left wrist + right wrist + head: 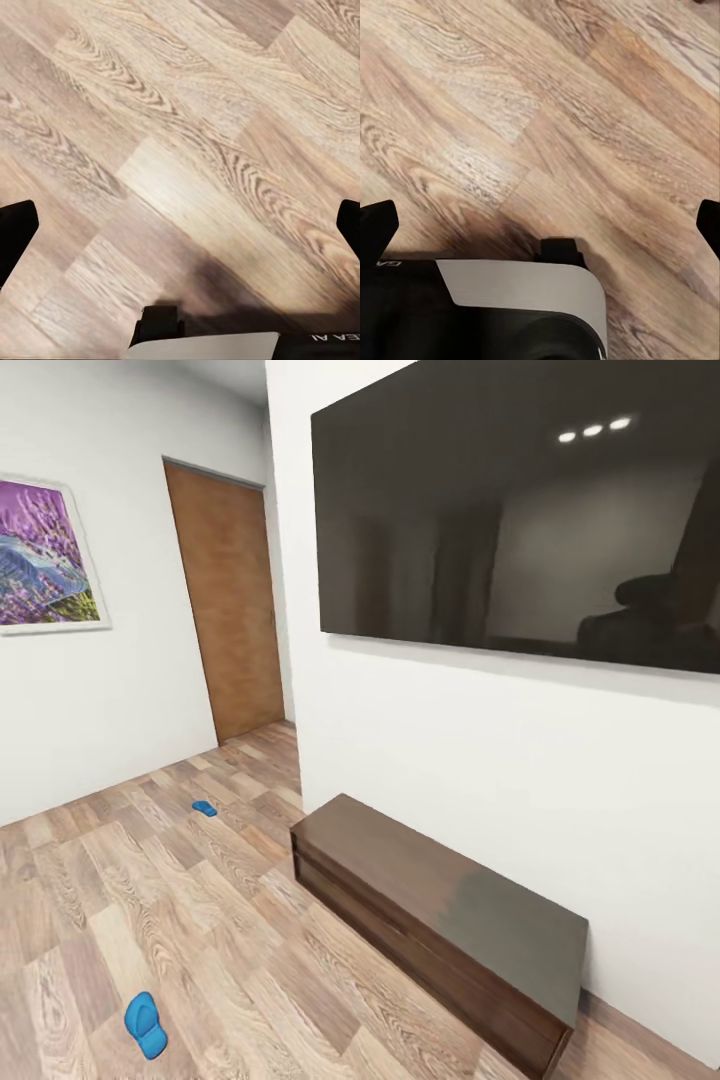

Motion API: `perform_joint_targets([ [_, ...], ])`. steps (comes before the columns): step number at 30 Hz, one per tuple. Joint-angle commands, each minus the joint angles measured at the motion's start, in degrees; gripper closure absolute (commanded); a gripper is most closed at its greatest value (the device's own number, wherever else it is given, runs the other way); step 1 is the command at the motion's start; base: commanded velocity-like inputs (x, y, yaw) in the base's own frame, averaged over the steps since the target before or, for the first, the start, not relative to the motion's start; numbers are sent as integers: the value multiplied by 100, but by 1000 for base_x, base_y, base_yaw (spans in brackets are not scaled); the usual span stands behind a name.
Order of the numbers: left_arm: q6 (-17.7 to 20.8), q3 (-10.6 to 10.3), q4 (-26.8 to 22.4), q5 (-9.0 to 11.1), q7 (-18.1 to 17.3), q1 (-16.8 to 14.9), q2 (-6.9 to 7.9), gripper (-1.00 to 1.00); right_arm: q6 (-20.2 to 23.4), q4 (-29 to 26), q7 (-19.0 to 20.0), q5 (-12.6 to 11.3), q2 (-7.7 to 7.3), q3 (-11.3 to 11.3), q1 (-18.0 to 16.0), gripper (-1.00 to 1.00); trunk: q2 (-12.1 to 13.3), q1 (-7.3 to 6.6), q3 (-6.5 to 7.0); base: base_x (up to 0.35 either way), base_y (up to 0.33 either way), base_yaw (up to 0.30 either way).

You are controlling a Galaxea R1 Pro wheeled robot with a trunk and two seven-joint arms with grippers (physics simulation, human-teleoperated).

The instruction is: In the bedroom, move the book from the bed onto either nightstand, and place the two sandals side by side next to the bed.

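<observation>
Your left gripper (pixel 180 225) and right gripper (pixel 540 225) show only dark fingertips at the frame edges, spread wide over wood-plank floor (pixel 150 900). Ahead: a dark wall television (pixel 520 510), a low brown cabinet (pixel 440 920), a wooden door (pixel 228 600). Two bright-blue sandals lie well apart, one near (pixel 146 1024), one farther (pixel 205 808).

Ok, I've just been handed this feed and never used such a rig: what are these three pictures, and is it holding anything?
It is a wheeled robot with two arms, in a simulation. The large picture comes from its head camera: two blue sandals, the near sandal and the far sandal, lie apart on the wood floor, near a low dark bench under a wall screen, with a door beyond. The other two pictures look down from each wrist. The left hand and right hand are open, fingertips at the picture edges, with bare floor between them. Nothing is held.
</observation>
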Motion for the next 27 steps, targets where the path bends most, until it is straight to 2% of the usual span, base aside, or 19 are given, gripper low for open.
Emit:
perform_joint_targets([
  [1,-19,-1,6,2,1,-5,-1,-100,-18,2,4,-2,0,-6,-2,-100,-3,0,-6,0,0,292],
  [27,-19,-8,6,0,2,-8,-1,-100,-18,2,4,-2,0,-3,-3,-100,-3,0,-6,0,0,292],
])
